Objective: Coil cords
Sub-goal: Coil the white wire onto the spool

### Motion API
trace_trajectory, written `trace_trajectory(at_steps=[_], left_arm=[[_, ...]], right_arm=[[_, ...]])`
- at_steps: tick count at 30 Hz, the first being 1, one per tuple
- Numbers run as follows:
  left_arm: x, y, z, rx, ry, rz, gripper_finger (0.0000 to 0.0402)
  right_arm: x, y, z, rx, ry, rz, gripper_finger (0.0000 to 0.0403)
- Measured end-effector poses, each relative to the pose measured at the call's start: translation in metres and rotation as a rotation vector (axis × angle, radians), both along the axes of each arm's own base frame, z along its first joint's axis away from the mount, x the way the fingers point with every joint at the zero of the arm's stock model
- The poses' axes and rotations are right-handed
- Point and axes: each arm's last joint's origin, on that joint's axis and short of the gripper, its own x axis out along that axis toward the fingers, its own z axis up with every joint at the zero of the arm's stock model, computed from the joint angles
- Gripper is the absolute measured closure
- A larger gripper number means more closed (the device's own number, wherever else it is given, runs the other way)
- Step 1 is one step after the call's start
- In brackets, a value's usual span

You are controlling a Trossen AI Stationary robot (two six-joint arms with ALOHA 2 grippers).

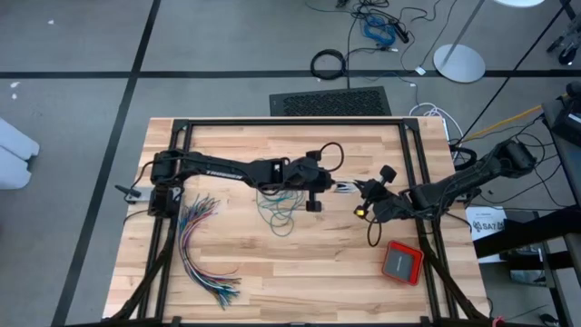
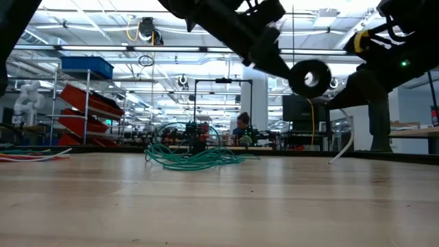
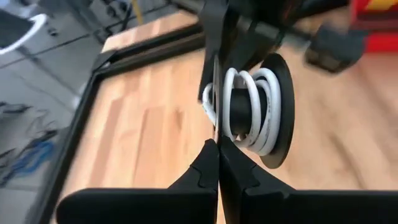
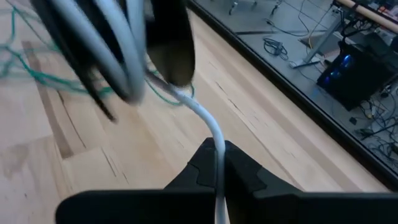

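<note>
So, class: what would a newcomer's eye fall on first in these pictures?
Mid-table, the left gripper and right gripper nearly meet, both shut. White cord sits wound round a black spool just ahead of the left gripper, and the right gripper pinches its tail. A loose teal-green cord sprawls beneath the left arm, and a fan of many-coloured wires lies near the table's left side.

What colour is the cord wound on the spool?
White cord, clearest in the left wrist view.

Teal-green cord (image 1: 280,211); white cord (image 3: 249,109) (black spool (image 3: 280,112)) — red case (image 1: 402,262).
</note>
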Motion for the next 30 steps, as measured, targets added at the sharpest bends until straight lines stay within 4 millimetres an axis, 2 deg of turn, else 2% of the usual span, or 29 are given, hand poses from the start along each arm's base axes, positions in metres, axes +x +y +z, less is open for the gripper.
trace_trajectory(at_steps=[8,15,30], left_arm=[[0.002,0.003,-0.019,0.109,0.098,0.05,0.0402],[0.008,0.007,-0.033,0.203,0.107,0.126,0.0402],[0.019,0.01,-0.044,0.279,0.047,0.193,0.0402]], right_arm=[[0.006,0.002,0.006,0.024,-0.064,0.042,0.0391],[0.009,0.002,0.009,0.058,-0.103,0.071,0.0386],[0.017,0.004,0.02,0.105,-0.238,0.095,0.0385]])
